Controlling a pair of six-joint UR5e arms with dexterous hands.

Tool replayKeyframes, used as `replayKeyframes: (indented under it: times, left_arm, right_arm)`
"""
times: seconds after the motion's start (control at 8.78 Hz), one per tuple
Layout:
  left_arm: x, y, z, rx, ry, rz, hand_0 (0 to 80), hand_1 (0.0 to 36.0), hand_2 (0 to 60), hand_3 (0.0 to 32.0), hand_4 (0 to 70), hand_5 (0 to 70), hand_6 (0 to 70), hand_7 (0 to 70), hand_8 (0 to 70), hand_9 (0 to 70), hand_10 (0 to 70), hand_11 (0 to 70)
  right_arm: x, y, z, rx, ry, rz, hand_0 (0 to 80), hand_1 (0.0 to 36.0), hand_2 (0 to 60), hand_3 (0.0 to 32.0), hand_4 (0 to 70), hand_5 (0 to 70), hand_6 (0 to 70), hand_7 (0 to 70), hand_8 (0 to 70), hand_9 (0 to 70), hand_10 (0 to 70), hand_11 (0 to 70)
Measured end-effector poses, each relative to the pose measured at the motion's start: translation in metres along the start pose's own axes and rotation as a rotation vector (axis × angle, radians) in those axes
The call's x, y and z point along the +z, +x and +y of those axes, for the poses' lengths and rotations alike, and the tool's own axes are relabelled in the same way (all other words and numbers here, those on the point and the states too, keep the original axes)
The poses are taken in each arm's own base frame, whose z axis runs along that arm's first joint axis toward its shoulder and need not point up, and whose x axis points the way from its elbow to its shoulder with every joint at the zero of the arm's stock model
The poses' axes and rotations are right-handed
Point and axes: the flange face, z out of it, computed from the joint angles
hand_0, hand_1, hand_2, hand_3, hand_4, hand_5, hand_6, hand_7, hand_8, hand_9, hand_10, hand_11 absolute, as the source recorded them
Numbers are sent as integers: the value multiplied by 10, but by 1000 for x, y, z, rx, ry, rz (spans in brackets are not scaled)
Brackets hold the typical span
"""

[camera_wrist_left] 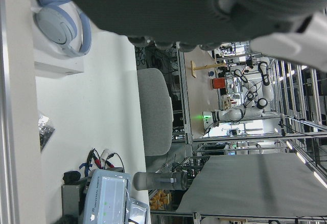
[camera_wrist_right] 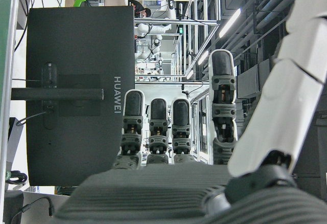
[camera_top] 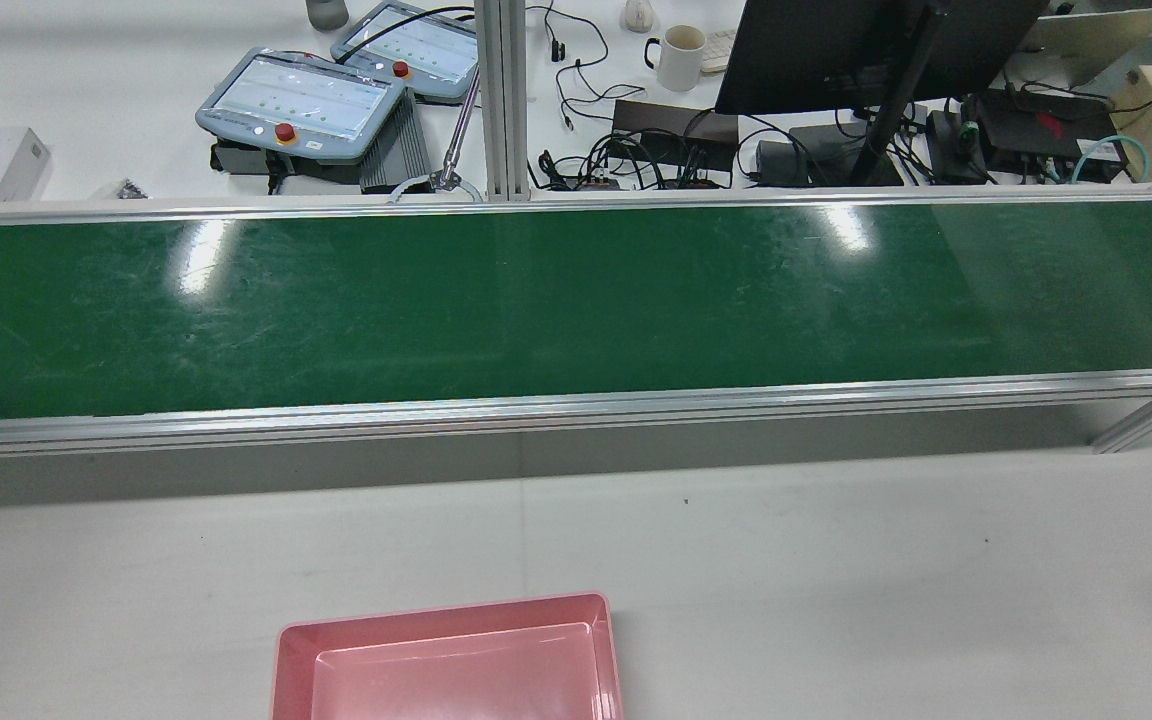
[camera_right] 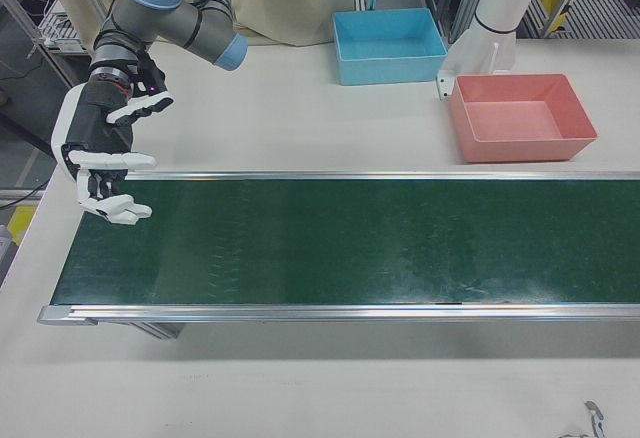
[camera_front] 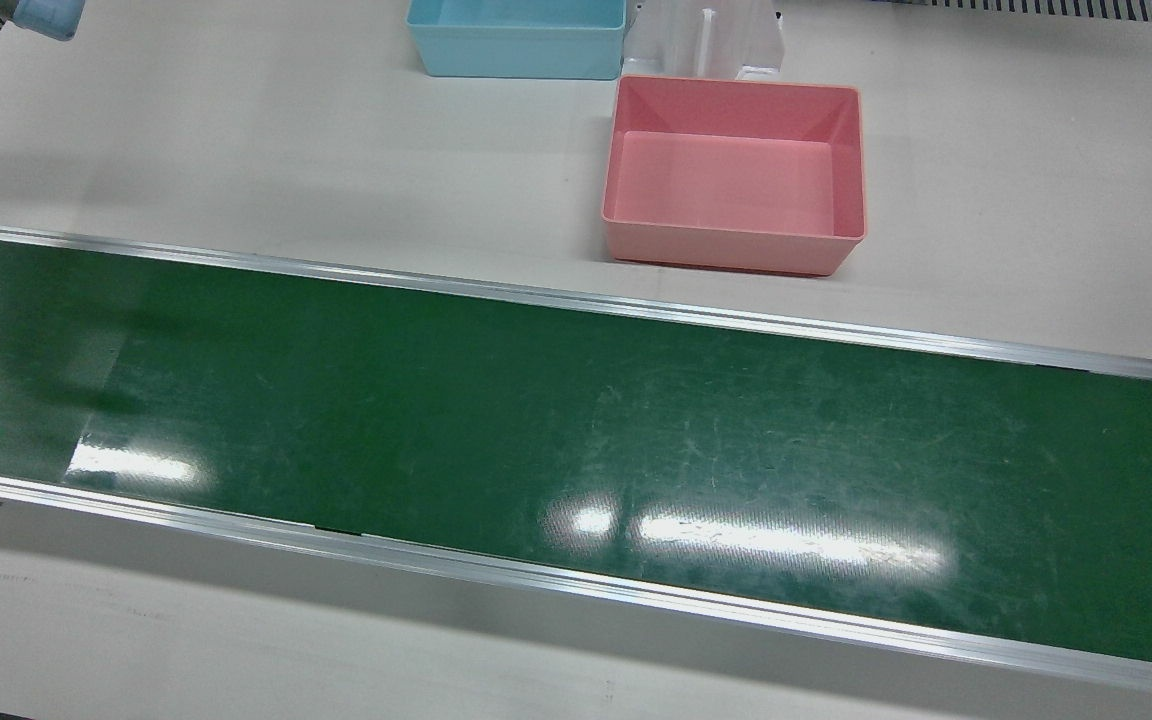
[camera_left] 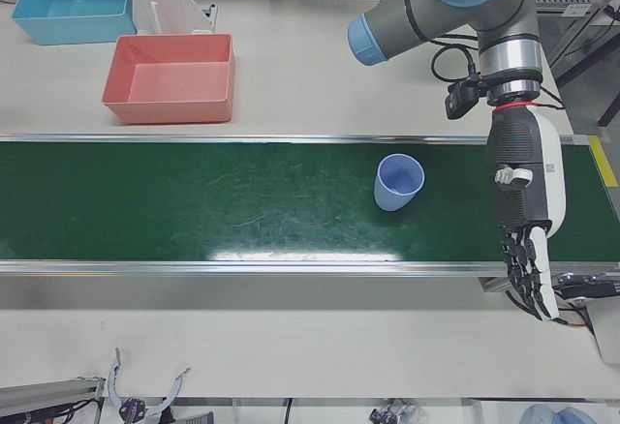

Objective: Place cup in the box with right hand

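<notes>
White table (camera_front: 1036,150): green conveyor belt (camera_front: 576,420) runs across it, carrying one upright blue cup (camera_left: 398,181); pink box (camera_front: 734,175) and blue box (camera_front: 517,38) sit on the tabletop behind the belt.

Cup (camera_left: 398,182): pale blue plastic, upright, mouth open, empty, standing on green belt toward robot's left end, clear of both rails.
Box (camera_front: 734,172): pink, rectangular, open top, empty, flat on white table just beyond belt's far rail, well apart from cup.
</notes>
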Motion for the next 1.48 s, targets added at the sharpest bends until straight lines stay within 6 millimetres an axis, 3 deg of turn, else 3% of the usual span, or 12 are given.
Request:
replayKeyframes:
  times: [0.68, 0.91, 1.02, 1.14, 1.25, 1.37, 1.48]
  left_arm:
    - [0, 0, 0, 0, -1, -1, 0, 0, 0, 0, 0, 0, 0, 0, 0, 0, 0, 0]
    - [0, 0, 0, 0, 0, 0, 0, 0, 0, 0, 0, 0, 0, 0, 0, 0, 0, 0]
    - [0, 0, 0, 0, -1, 0, 0, 0, 0, 0, 0, 0, 0, 0, 0, 0, 0, 0]
    - [0, 0, 0, 0, 0, 0, 0, 0, 0, 0, 0, 0, 0, 0, 0, 0, 0, 0]
    - [0, 0, 0, 0, 0, 0, 0, 0, 0, 0, 0, 0, 0, 0, 0, 0, 0, 0]
    - [0, 0, 0, 0, 0, 0, 0, 0, 0, 0, 0, 0, 0, 0, 0, 0, 0, 0]
    - [0, 0, 0, -1, 0, 0, 0, 0, 0, 0, 0, 0, 0, 0, 0, 0, 0, 0]
  right_arm:
    - [0, 0, 0, 1, 0, 0, 499, 116, 44, 0, 606, 53, 139, 510, 187, 305, 225, 328]
    - [0, 0, 0, 1, 0, 0, 487, 92, 19, 0, 603, 46, 137, 508, 185, 304, 225, 325]
    - [0, 0, 0, 1, 0, 0, 511, 170, 212, 0, 610, 64, 145, 519, 194, 314, 234, 345]
    - [0, 0, 0, 1, 0, 0, 510, 149, 124, 0, 603, 61, 142, 514, 191, 310, 232, 340]
    - [0, 0, 0, 1, 0, 0, 504, 128, 73, 0, 598, 56, 140, 508, 188, 306, 229, 334]
    - [0, 0, 0, 1, 0, 0, 485, 85, 1, 0, 601, 45, 137, 510, 185, 305, 228, 329]
    - [0, 0, 0, 0, 0, 0, 493, 99, 12, 0, 602, 49, 137, 507, 185, 304, 227, 329]
